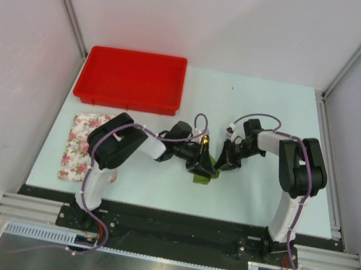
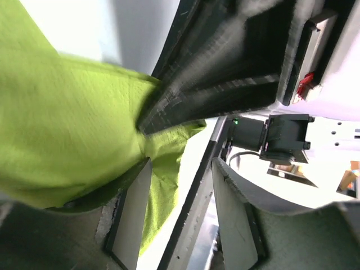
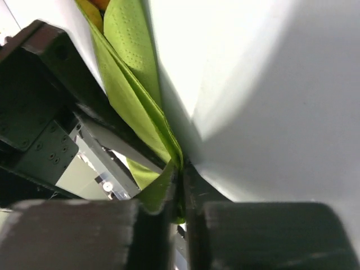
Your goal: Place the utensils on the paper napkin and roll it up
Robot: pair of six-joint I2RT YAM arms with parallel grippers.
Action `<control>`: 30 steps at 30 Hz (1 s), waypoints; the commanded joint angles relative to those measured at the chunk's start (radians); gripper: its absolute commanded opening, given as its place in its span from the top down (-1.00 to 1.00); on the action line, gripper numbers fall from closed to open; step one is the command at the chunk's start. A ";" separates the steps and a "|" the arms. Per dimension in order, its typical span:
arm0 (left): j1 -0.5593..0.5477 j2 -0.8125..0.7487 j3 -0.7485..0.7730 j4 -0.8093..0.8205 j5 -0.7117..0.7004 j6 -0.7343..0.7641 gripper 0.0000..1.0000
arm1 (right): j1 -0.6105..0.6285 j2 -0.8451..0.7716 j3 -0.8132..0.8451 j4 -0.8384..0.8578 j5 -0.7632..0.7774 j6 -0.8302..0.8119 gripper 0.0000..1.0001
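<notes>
The olive-green paper napkin (image 1: 203,175) is bunched into a narrow fold at the table's middle front, between both grippers. My right gripper (image 1: 223,161) is shut on one edge of the napkin (image 3: 132,95), which is pinched between its fingers and held off the table; the gripper also shows in the right wrist view (image 3: 181,169). My left gripper (image 1: 205,159) is open; the napkin (image 2: 62,124) drapes over its left finger (image 2: 128,216), and the jaws (image 2: 180,169) hold nothing. A small golden-orange bit (image 3: 91,7) shows at the napkin's far end. The other utensils are hidden.
A red tray (image 1: 133,79) stands at the back left. A floral pink and white cloth (image 1: 83,144) lies at the left, partly under my left arm. The pale table (image 1: 276,110) stretches to the right and back.
</notes>
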 commanded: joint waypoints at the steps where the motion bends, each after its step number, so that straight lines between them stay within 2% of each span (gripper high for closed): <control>1: -0.022 -0.046 -0.074 0.021 -0.035 0.058 -0.06 | -0.007 0.000 -0.005 -0.012 0.088 -0.057 0.97; 7: 0.015 -0.166 -0.152 0.206 0.036 -0.005 0.03 | -0.004 0.041 -0.013 0.006 0.102 -0.057 1.00; 15: 0.026 -0.227 -0.196 0.253 0.074 -0.065 0.32 | 0.011 0.043 -0.017 0.023 0.100 -0.042 1.00; 20: 0.021 -0.143 -0.162 0.187 0.040 -0.042 0.47 | 0.007 0.047 -0.020 0.034 0.094 -0.034 1.00; 24: 0.032 -0.051 -0.148 0.142 0.034 -0.031 0.67 | 0.007 0.047 -0.017 0.035 0.091 -0.027 1.00; 27: 0.033 -0.008 -0.131 0.028 0.020 0.021 0.78 | 0.005 0.043 -0.008 0.029 0.090 -0.027 1.00; 30: 0.050 0.021 -0.125 -0.012 0.017 0.004 0.88 | 0.000 0.032 0.016 0.002 0.087 -0.033 0.81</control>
